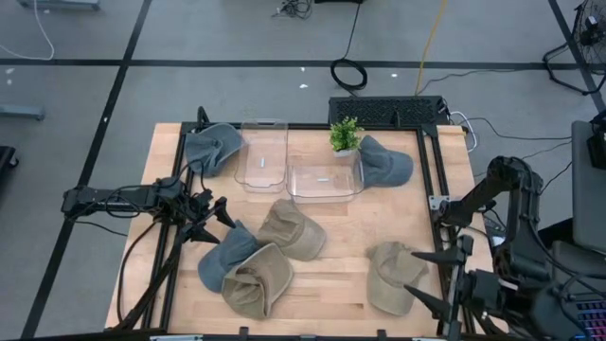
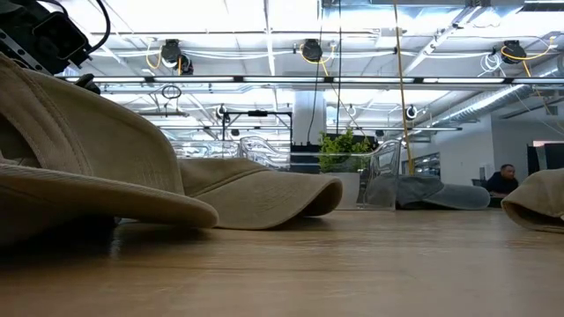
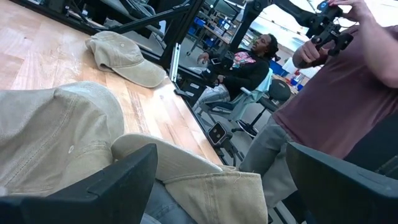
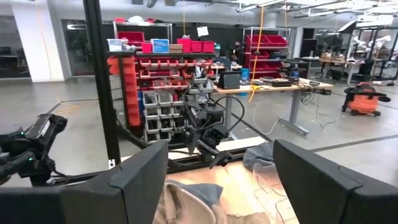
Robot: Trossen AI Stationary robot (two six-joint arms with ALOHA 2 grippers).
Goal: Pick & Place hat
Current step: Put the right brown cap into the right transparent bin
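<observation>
Approach is my step — left gripper (image 1: 216, 223) spread wide beside the blue-grey hat (image 1: 225, 258), nothing held, right gripper (image 1: 437, 279) open near the tan hat (image 1: 393, 276) — next, I judge, lower and close.

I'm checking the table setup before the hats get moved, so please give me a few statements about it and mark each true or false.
1. Two clear bins sit side by side near the far edge of the table. True.
2. A small green plant stands beside the far right blue hat. True.
3. The left hand is clamped on a tan hat. False: it is open, holding nothing, beside the near blue hat.
4. Every hat is tan. False: three are blue.
5. The right hand is open by the tan hat at the near right. True.
</observation>
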